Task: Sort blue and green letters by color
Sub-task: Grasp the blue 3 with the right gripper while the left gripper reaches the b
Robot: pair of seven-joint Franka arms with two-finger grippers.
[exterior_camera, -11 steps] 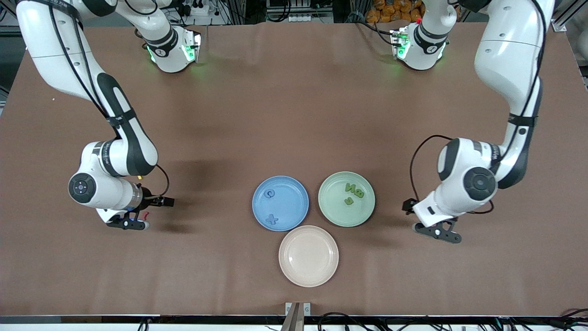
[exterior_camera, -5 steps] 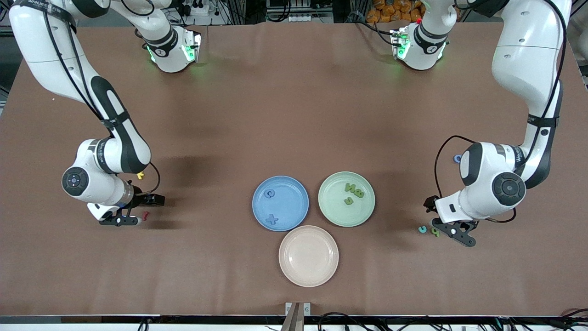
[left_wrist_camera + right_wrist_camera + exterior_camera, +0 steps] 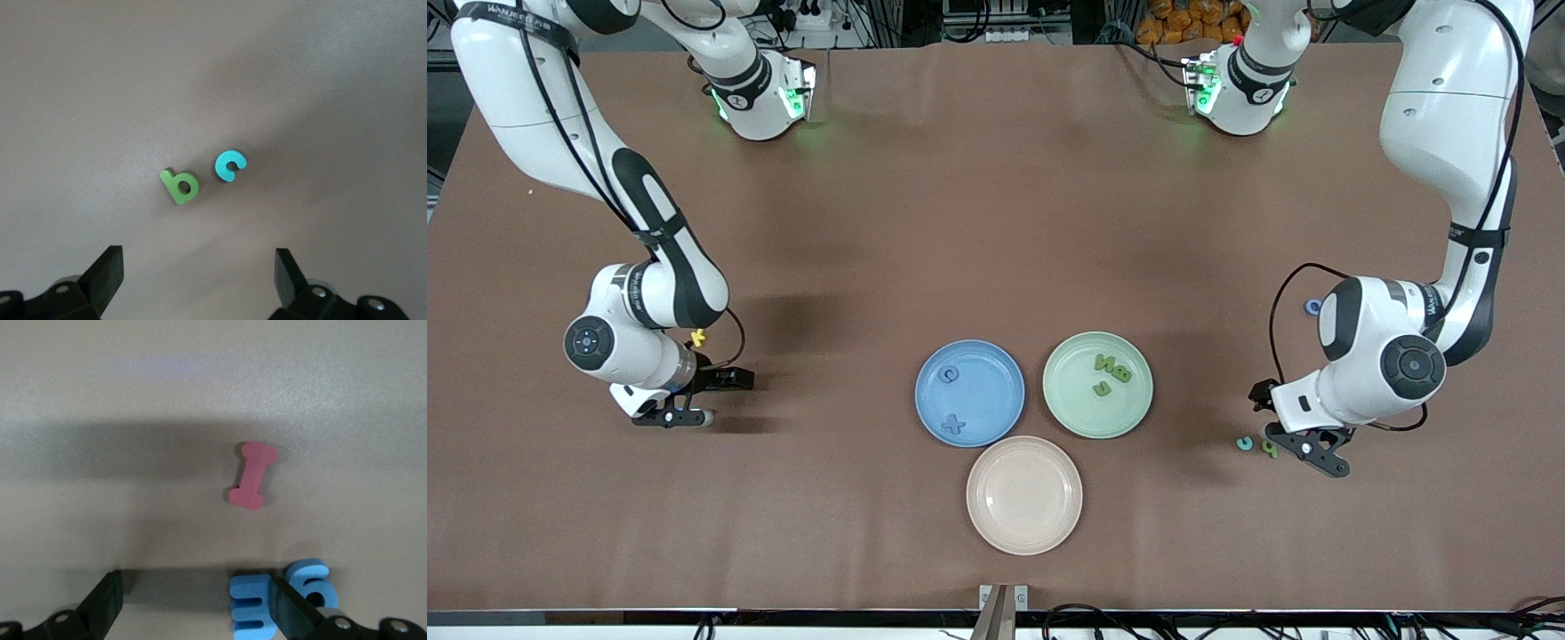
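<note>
Two blue letters, a c (image 3: 951,374) and an x (image 3: 953,424), lie in the blue plate (image 3: 987,400). Three green letters (image 3: 1110,373) lie in the green plate (image 3: 1085,413). My left gripper (image 3: 1307,447) (image 3: 197,277) hangs open over the table near the left arm's end, beside a green p (image 3: 1268,449) (image 3: 180,186). My right gripper (image 3: 669,418) (image 3: 200,603) is open low over the table near the right arm's end. A blue E (image 3: 252,607) lies between its fingers, against one of them, with a blue 6 (image 3: 310,583) just outside.
A turquoise c (image 3: 1243,442) (image 3: 230,165) lies beside the green p. A dark red letter (image 3: 253,475) rests past the right gripper's fingertips. A yellow letter (image 3: 697,338) sits by the right arm's wrist. The pink plate (image 3: 1024,495) holds nothing. A small blue letter (image 3: 1312,307) lies by the left arm.
The left arm swung toward its end of the table, uncovering the green p and turquoise c, then held still. The right gripper shifted slightly toward the plates, now covering the dark red letter in the front view.
</note>
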